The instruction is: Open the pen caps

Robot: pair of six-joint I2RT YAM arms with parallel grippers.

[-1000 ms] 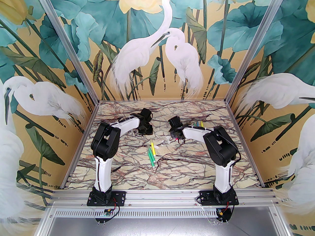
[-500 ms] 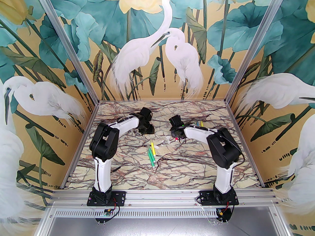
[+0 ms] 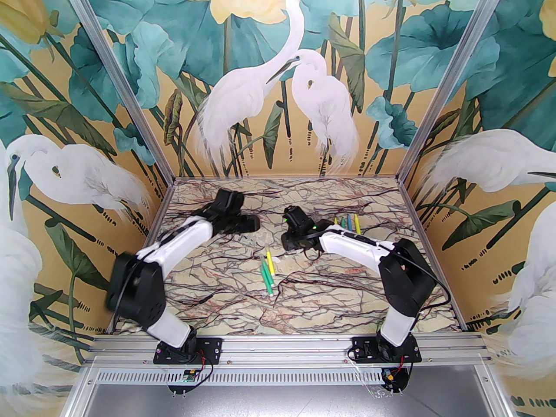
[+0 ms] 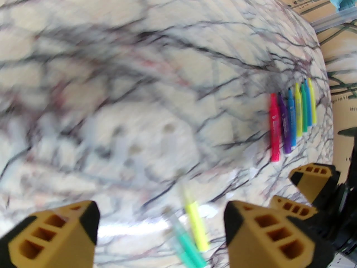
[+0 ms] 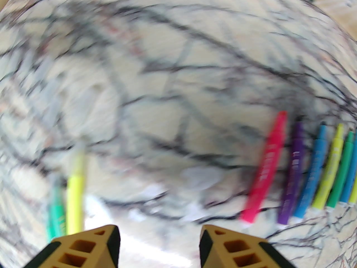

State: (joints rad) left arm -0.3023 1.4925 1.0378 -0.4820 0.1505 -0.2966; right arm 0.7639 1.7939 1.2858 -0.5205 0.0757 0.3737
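Note:
Two green pens (image 3: pixel 266 277) and a yellow pen (image 3: pixel 270 261) lie side by side at the table's middle. Several uncapped pens (image 3: pixel 346 221) in pink, purple, blue, yellow and green lie in a row at the back right (image 5: pixel 292 172). Several blurred pale caps rest on the marble behind and to the left of the middle pens. My left gripper (image 4: pixel 160 213) is open and empty above the yellow pen (image 4: pixel 196 223) and a green pen (image 4: pixel 187 241). My right gripper (image 5: pixel 159 233) is open and empty, between the yellow pen (image 5: pixel 74 200) and the pink pen (image 5: pixel 265 172).
The marble table (image 3: pixel 304 306) is walled by painted panels at the back and both sides. The two grippers hang close together at mid-table, left gripper (image 3: pixel 252 223) and right gripper (image 3: pixel 289 242). The right gripper's fingers (image 4: pixel 312 174) show beside the left one's.
The left arm has swung its elbow down and to the left, pulling its gripper back left as its jaws opened wide. The right gripper slid left and opened.

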